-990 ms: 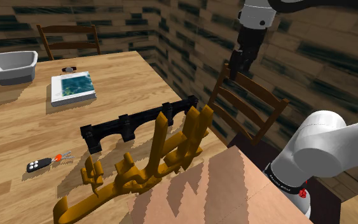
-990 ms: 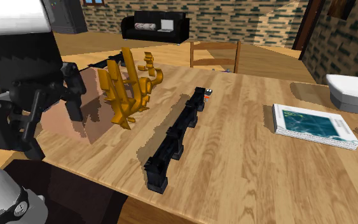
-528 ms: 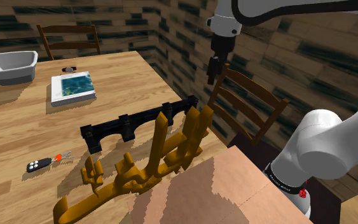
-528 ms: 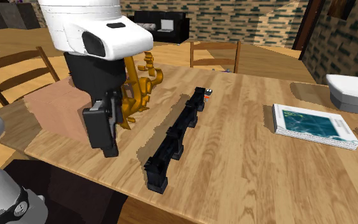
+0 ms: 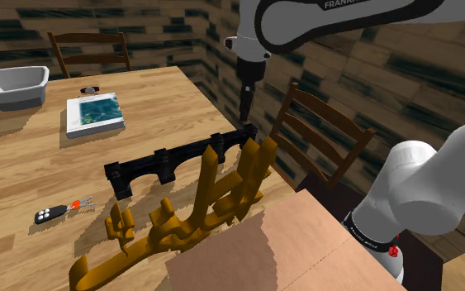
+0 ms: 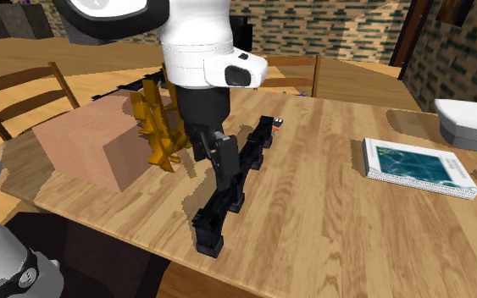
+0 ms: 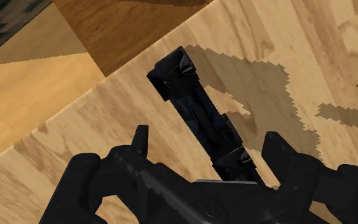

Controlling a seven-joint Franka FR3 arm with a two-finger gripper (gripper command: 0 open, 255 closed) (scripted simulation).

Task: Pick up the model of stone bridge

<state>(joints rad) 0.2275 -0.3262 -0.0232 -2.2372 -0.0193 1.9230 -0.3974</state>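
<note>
Lying on wooden table (image 5: pixel 24 165) | bridge model (image 5: pixel 173 161) | black, long, arched, blocky piers

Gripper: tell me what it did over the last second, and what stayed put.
The gripper swung toward the shoulder view's left and came down, from above the chair to over the black bridge's end by the table edge. It is open and holds nothing. The bridge, book, bowl and gold model have not moved.

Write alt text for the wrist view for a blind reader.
A long black bridge model lies on a pale wooden table, reaching away from between the spread tips of the open black claw. The table's edge runs just beyond its far end.
</note>
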